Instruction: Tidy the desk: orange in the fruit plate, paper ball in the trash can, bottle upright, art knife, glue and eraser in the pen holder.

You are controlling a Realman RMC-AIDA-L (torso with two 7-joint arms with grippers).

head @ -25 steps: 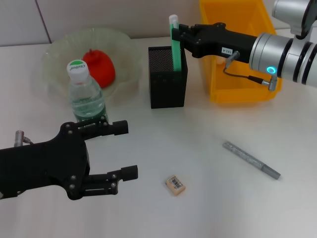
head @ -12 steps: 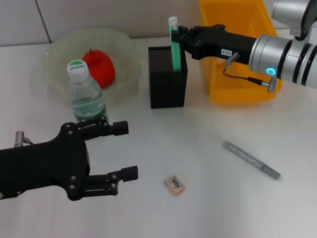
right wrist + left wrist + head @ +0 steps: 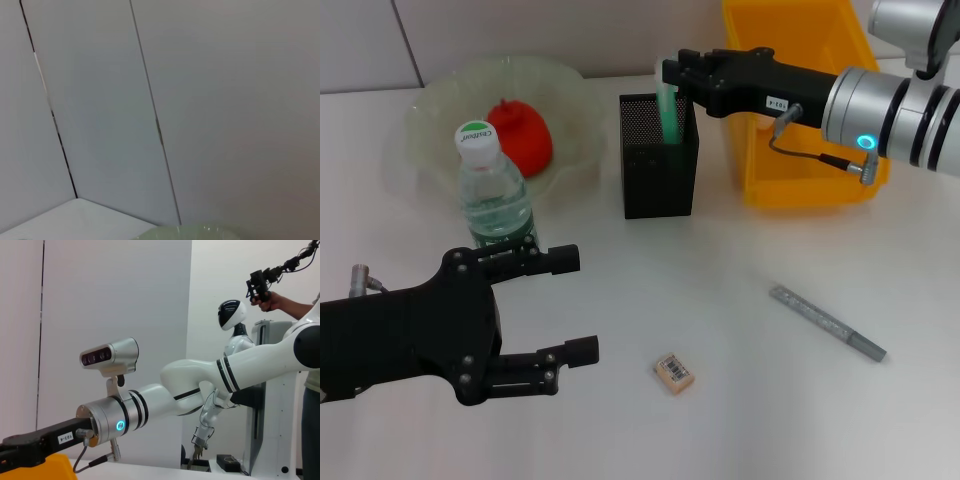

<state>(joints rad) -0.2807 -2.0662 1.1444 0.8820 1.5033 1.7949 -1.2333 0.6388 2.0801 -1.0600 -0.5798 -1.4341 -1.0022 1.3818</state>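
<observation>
The green glue stick (image 3: 667,112) has sunk deeper into the black mesh pen holder (image 3: 659,155) than a second ago, only its top showing beneath the right gripper (image 3: 672,78), whose fingers are opening to let go of it. The glue looks nearly stowed. The left gripper (image 3: 575,303) hangs with fingers spread, the small cardboard-coloured eraser (image 3: 673,371) just beyond its fingertips and the slim grey art knife (image 3: 827,322) well apart on the smooth white surface (image 3: 740,280).

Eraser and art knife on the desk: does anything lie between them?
No. In the head view the stretch between the eraser and the grey art knife is bare white desk; the two lie well apart.
</observation>
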